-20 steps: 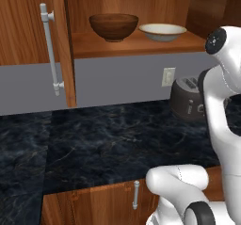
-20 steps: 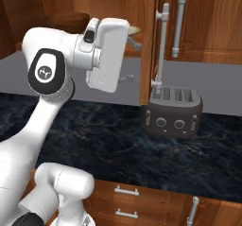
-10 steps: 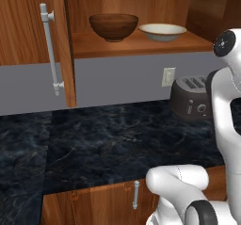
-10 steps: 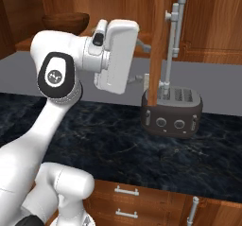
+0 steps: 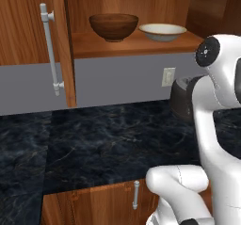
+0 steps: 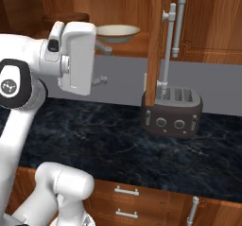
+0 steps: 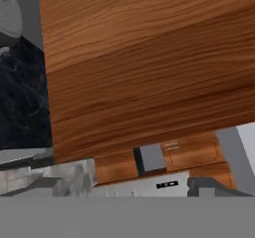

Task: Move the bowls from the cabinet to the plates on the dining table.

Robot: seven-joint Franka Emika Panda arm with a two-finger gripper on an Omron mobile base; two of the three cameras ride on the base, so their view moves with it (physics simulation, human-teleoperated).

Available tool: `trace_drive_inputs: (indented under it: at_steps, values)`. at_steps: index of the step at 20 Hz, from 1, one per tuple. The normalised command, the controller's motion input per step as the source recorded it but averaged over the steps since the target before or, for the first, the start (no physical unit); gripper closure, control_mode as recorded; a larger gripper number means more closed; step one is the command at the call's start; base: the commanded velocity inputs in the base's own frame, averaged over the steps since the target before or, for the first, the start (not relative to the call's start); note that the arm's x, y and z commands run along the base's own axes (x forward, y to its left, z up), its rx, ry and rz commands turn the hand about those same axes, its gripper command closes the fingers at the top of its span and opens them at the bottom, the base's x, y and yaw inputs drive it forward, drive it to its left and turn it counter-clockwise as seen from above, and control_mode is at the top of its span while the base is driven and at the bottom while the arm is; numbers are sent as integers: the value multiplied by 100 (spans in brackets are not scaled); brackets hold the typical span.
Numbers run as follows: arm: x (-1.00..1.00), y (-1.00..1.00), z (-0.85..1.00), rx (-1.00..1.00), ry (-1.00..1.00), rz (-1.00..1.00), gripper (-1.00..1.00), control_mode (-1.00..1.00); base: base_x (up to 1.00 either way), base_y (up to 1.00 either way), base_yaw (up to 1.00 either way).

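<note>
Two bowls stand on the shelf of the open cabinet: the dark-brown wooden bowl on the left and the cream bowl on the right. From the right base view the arm covers most of the dark bowl. My gripper is open and holds nothing. It hangs in front of the shelf and a little below it, pointing sideways towards the edge of the open cabinet door. That door's wooden face is close up in the hand view. The plates and the dining table are out of view.
A dark toaster sits on the black marble counter under the open right door, whose silver bar handle hangs just above it. The left door with its long handle stands open at the left. A wall outlet is on the grey backsplash.
In the right base view the hand went right, then came back left, away from the open door's edge. Its jaws stay wide apart. Neither bowl has moved.
</note>
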Motion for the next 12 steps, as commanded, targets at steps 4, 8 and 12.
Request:
trace_drive_inputs:
  at_steps: [4,8,12]
  values:
    - [-11,93,0,5,-14,11,-100,-100,0,0,0]
    - [-5,82,12,6,-11,16,-100,-100,0,0,0]
    - [-10,74,24,7,-9,17,-100,-100,0,0,0]
